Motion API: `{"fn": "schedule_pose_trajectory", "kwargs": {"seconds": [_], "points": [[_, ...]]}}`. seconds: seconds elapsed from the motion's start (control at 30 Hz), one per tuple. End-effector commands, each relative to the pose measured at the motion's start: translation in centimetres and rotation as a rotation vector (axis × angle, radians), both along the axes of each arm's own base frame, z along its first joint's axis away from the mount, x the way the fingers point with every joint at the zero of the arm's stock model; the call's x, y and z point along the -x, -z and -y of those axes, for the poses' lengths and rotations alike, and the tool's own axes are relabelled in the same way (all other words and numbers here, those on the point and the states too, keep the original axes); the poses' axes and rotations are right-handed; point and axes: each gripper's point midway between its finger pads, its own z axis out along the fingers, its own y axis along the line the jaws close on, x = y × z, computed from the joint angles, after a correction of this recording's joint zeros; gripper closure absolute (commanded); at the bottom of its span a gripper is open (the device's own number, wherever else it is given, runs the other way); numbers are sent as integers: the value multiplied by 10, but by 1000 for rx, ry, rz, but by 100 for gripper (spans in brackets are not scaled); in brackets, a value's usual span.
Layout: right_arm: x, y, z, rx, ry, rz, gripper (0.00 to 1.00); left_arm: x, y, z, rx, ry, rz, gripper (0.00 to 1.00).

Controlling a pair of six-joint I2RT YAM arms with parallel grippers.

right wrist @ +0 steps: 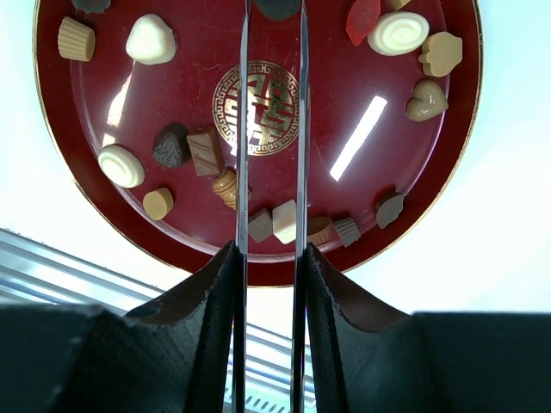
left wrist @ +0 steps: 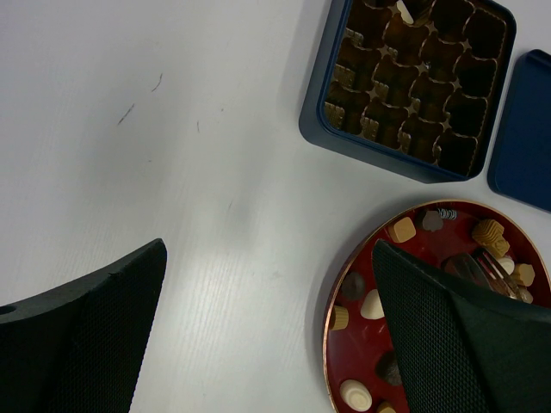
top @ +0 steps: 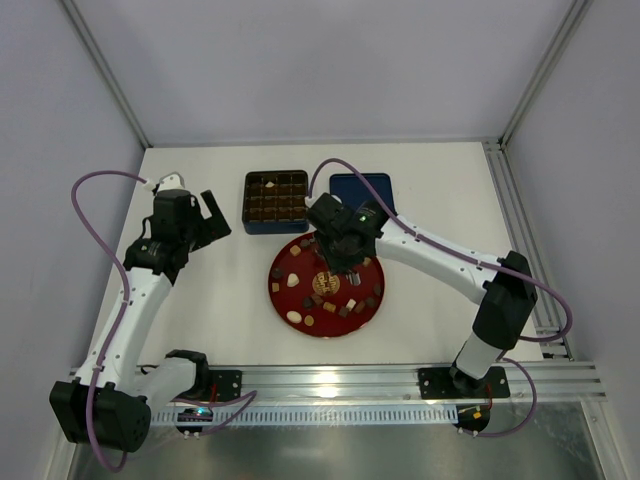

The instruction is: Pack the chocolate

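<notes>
Several chocolate pieces (right wrist: 151,39), dark, light brown and cream, lie scattered on the red plate (top: 372,300); they also show in the left wrist view (left wrist: 372,305). My right gripper (top: 335,252) hovers over the plate's far part. In the right wrist view, my right gripper (right wrist: 273,12) has its jaws nearly together, empty above a dark chocolate piece (right wrist: 277,5) on the plate. The dark blue tin (top: 247,205) stands behind the plate with one cream piece (left wrist: 405,10) in a far cell. My left gripper (top: 207,220) is wide open and empty, over bare table left of the tin; it also shows in its own wrist view (left wrist: 267,344).
The tin's blue lid (top: 362,186) lies flat to the right of the tin, behind my right arm. An aluminium rail (top: 330,380) runs along the near edge. The plate's gold emblem (right wrist: 267,101) sits under my right fingers.
</notes>
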Motion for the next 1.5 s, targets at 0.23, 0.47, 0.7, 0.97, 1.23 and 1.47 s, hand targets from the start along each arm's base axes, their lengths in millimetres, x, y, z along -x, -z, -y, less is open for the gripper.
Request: {"fn": "schedule_pose_trajectory", "kwargs": {"seconds": [0.23, 0.47, 0.7, 0.97, 1.23, 1.47], "points": [[-7, -23, -2, -46, 0, 57, 63, -3, -3, -3, -5, -12, 20, 0], [-7, -11, -6, -44, -6, 38, 63, -3, -4, -4, -7, -13, 22, 0], [-7, 6, -9, -20, -19, 13, 63, -3, -4, -4, -9, -13, 22, 0], [-8, 16, -13, -15, -27, -4, 63, -3, -4, -4, -8, -15, 22, 0], [-8, 11, -11, -15, -23, 3, 62, -3, -4, -4, -8, -15, 23, 0], [-7, 7, -10, -19, -22, 8, 59, -3, -3, -4, -9, -15, 20, 0]]}}
